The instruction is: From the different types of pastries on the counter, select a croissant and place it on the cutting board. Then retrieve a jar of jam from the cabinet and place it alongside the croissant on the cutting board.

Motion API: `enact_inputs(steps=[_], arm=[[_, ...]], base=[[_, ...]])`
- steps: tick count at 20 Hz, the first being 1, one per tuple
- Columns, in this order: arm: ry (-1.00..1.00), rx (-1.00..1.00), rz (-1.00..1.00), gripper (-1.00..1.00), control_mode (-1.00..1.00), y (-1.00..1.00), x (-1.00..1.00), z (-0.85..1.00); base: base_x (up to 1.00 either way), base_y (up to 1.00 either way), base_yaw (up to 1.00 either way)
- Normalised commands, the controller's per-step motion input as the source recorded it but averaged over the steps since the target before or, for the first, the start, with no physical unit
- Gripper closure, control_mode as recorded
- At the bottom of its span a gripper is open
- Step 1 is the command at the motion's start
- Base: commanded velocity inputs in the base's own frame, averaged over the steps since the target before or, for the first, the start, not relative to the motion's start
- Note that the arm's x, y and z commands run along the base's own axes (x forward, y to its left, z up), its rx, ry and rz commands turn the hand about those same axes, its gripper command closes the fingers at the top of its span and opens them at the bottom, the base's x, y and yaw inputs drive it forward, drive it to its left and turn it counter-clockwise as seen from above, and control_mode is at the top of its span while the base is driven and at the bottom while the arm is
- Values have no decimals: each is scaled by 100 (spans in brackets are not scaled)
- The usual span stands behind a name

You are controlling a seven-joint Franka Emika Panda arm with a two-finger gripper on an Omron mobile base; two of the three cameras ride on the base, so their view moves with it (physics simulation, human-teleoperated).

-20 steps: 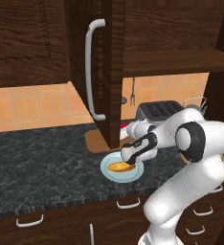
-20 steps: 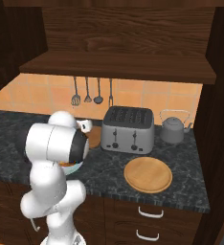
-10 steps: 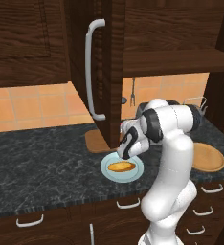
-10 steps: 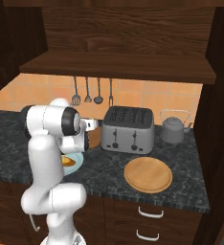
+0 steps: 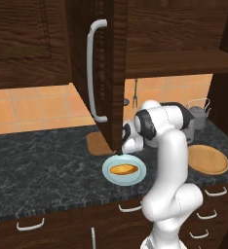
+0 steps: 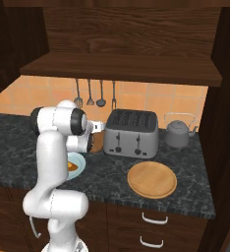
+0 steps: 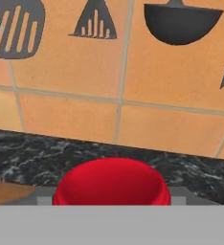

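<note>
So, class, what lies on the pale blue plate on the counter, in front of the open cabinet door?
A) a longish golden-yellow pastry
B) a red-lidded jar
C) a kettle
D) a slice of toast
A: in the left base view a longish golden-yellow pastry lies in the middle of the pale blue plate, on the counter before the cabinet door.

We log: counter beside gripper marbled stone, polished | cabinet dark wood-grain | toaster brushed metal | jar lid smooth red, matt
</note>
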Motion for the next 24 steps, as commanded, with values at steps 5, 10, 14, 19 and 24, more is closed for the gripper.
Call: enact_inputs(steps=[5, 10, 14, 19, 24], arm=[[2, 0, -3, 100, -100, 2, 29, -57], [5, 3, -2, 100, -100, 3, 28, -30], [9, 10, -3, 100, -100, 12, -3, -64], [-1, 9, -2, 100, -100, 7, -27, -25], [-39, 17, 0, 100, -100, -5, -52, 73]], base=[[0, 0, 0], [0, 0, 0], [0, 0, 0], [0, 0, 0], [0, 0, 0]])
